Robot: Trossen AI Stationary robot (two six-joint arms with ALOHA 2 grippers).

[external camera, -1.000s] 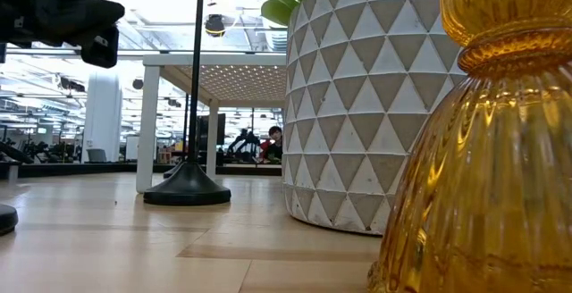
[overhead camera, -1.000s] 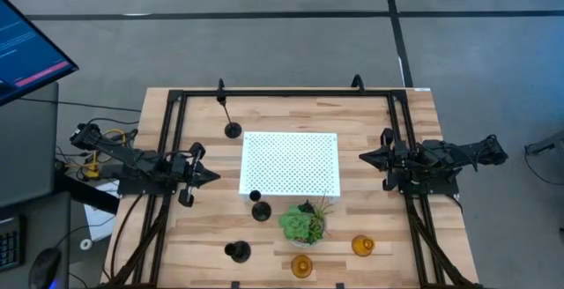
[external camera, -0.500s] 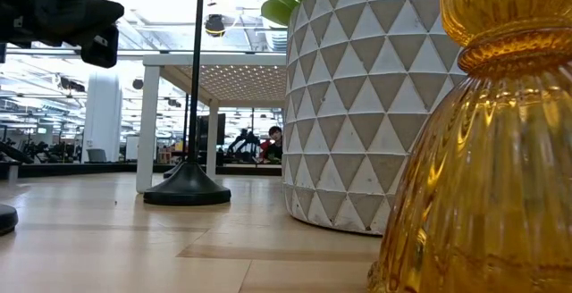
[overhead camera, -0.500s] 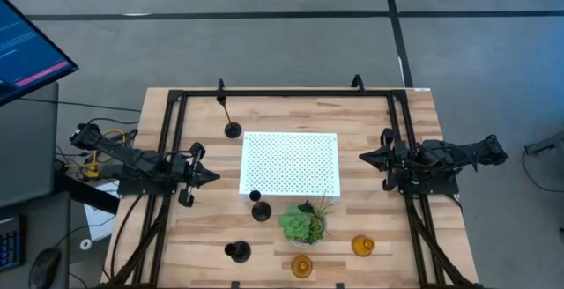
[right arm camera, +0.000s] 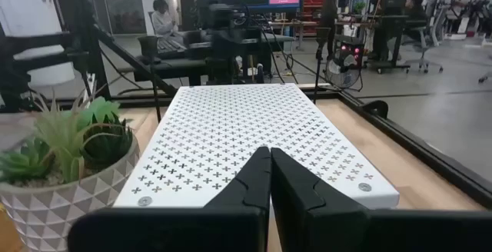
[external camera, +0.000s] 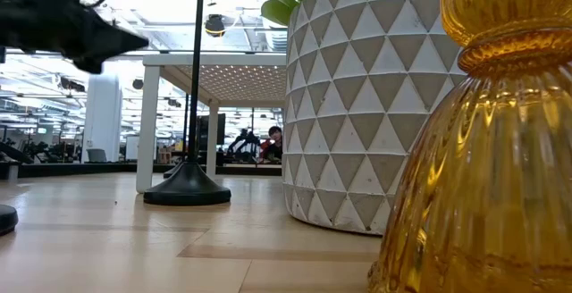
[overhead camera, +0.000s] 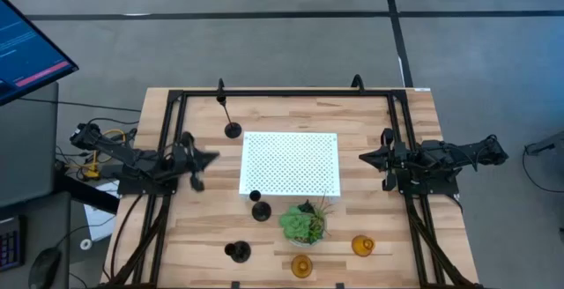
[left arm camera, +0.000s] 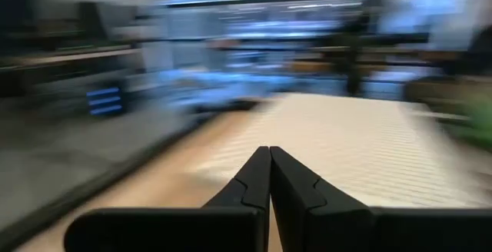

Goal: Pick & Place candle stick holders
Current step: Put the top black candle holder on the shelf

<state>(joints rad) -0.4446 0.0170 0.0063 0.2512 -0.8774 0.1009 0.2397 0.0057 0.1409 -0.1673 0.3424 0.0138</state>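
Note:
Three black candle stick holders stand on their round bases: a tall one point(overhead camera: 233, 130) at the far left of the white perforated board point(overhead camera: 290, 163), one point(overhead camera: 260, 211) at the board's near left corner, and one point(overhead camera: 236, 252) near the front edge. Two amber holders point(overhead camera: 301, 266) point(overhead camera: 362, 246) stand at the front; one fills the low view point(external camera: 487, 150). My left gripper point(overhead camera: 212, 158) is shut and empty, left of the board, and shows in its wrist view point(left arm camera: 269, 152). My right gripper point(overhead camera: 362, 158) is shut and empty, right of the board, and shows in its wrist view point(right arm camera: 270, 150).
A green plant in a white patterned pot point(overhead camera: 304, 223) stands between the black and amber holders, just in front of the board. A black frame point(overhead camera: 291, 93) runs along the table's far and side edges. Bare wood lies left and right of the board.
My left gripper has swung toward the table's far edge and turned about its own axis; its wrist view is blurred by the motion. My right gripper and all the holders have kept still.

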